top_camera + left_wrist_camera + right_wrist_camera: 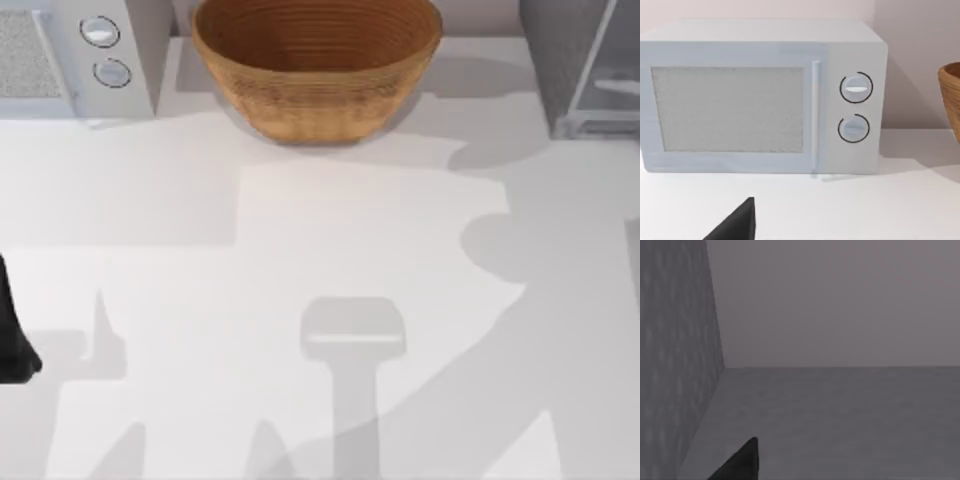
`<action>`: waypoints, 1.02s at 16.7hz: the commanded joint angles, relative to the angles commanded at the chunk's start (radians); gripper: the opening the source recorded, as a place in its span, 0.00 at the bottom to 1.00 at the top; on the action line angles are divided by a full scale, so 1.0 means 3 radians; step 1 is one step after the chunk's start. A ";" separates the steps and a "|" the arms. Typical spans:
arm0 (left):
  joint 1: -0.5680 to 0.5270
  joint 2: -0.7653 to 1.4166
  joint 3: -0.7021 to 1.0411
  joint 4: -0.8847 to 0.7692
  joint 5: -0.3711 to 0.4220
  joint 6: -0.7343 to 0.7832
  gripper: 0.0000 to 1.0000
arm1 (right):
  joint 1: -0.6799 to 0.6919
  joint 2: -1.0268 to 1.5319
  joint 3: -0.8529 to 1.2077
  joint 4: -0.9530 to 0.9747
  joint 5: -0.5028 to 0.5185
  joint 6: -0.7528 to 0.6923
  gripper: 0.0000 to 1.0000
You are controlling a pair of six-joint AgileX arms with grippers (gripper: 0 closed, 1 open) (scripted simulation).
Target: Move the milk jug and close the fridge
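**Fridge door open, no jug on the worktop**

The fridge [560,60] stands at the far right corner of the worktop [300,250], its pale glassy door panel [612,70] swung out from the grey speckled body, so the closing step is, in my judgement, not yet done. The milk jug cannot be placed from these views; whether it sits inside the fridge cannot be told, since the compartment is hidden at the frame's edge.

The left arm [12,335] is a dark shape at the left edge of the top view, well apart from the fridge. From the left wrist view a dark tip of the left gripper [737,222] points toward the pale appliance with two round knobs [760,95], with the woven basket [951,97] off to one side. I cannot tell whether this gripper is spread or pressed together.

In the right wrist view a dark tip of the right gripper [740,462] lies close beside the fridge's speckled wall [675,355]. Its state cannot be told either.

The right arm is clearly the nearer one, so pushing the door panel toward the body falls to it.

The basket [315,70], at the far middle, holds nothing.
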 joint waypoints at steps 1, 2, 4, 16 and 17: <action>0.0000 0.0000 0.0000 0.0000 0.0000 0.0000 1.00 | 0.0031 -0.0193 -0.0132 -0.0103 0.0003 0.0017 1.00; 0.0000 0.0000 0.0000 0.0000 0.0000 0.0000 1.00 | 0.0063 -0.0401 -0.0278 -0.0214 0.0009 0.0032 1.00; 0.0000 0.0000 0.0000 0.0000 0.0000 0.0000 1.00 | 0.0134 -0.0854 -0.0598 -0.0459 0.0026 0.0053 1.00; 0.0000 0.0000 0.0000 0.0000 0.0000 0.0000 1.00 | 0.0370 -0.5267 -0.2372 -0.1787 0.0345 -0.0076 1.00; 0.0000 0.0000 0.0000 0.0000 0.0000 0.0000 1.00 | 0.0386 -0.5603 -0.2578 -0.1941 0.0383 -0.0090 1.00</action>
